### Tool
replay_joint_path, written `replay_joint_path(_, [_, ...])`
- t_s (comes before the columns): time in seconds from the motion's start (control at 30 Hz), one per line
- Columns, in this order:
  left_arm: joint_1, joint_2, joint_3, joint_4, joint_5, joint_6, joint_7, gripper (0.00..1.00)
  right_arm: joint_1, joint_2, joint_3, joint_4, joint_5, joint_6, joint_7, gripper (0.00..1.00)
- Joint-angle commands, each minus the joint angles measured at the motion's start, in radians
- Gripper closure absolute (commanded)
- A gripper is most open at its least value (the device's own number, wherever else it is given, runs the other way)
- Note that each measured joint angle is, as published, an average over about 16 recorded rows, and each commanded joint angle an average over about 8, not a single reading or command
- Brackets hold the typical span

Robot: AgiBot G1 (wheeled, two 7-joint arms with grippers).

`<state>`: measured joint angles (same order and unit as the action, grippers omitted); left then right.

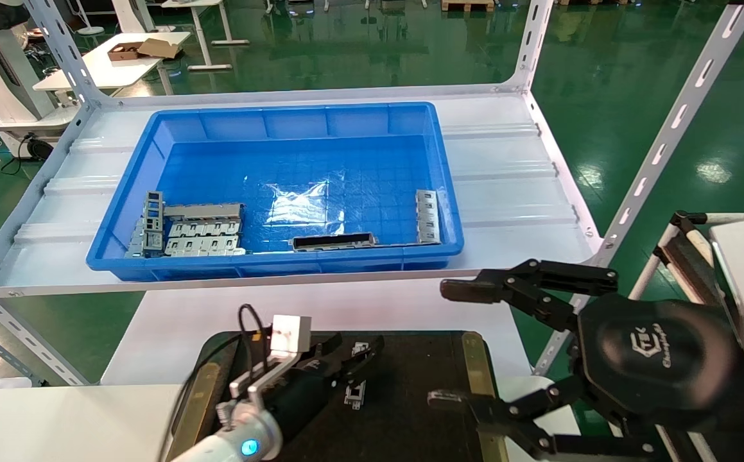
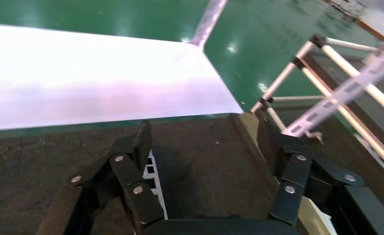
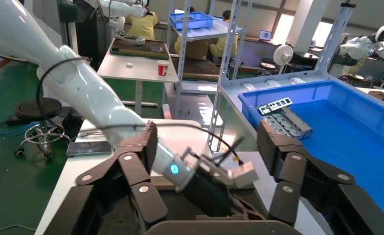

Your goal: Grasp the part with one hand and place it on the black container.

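**Left pincer spread over the ladder strip on the black tray**

We see our left pincer (image 1: 362, 356) low over the large flat black container (image 1: 410, 410) with brass-coloured side edges, which sits on the white worktop (image 1: 173, 333) in front of us. Its jaws are spread wide. In the left wrist view the narrow silver-grey ladder-like metal part (image 2: 153, 183) lies flat on the tray's matte surface, just beside the inner face of one dark finger (image 2: 142, 139); we cannot tell whether they touch. The other finger stands well apart from it, near the tray's brass edge. From the head view the same part shows as a pale strip just below the pincer.

Our right pincer (image 1: 455, 346) hangs at the tray's right side, jaws spread wide and holding nothing.

On the shelf beyond stands the big blue plastic bin (image 1: 282, 122). Inside it we see a stack of wider grey plates (image 1: 198, 234) at the left, a dark long narrow frame piece (image 1: 333, 242) near the front wall, and another grey strip (image 1: 427, 216) at the right.
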<state>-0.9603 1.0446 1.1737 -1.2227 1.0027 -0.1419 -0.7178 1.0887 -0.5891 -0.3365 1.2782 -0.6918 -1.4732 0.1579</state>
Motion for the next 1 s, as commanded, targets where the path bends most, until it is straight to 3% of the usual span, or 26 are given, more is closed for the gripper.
replay_joint_path(0.03, [0.006,-0.049,-0.014,-0.057,0.023,0.03,-0.005,0.0,0.0,0.0,0.0,0.0,0.0,0.0,0.0,0.0])
replay_joint_path(0.43, [0.02,-0.254,-0.178,-0.13,0.032,0.392,0.087,0.0,0.0,0.0,0.0,0.0,0.0,0.0,0.0,0.0])
replay_joint_path(0.77, [0.059,-0.357,-0.376,-0.106,-0.154,0.733,0.341,0.0,0.0,0.0,-0.001,0.0,0.0,0.0,0.0,0.0])
replay_joint_path(1.0, [0.096,-0.374,-0.479,-0.045,-0.273,0.871,0.482,0.0,0.0,0.0,-0.001,0.0,0.0,0.0,0.0,0.0])
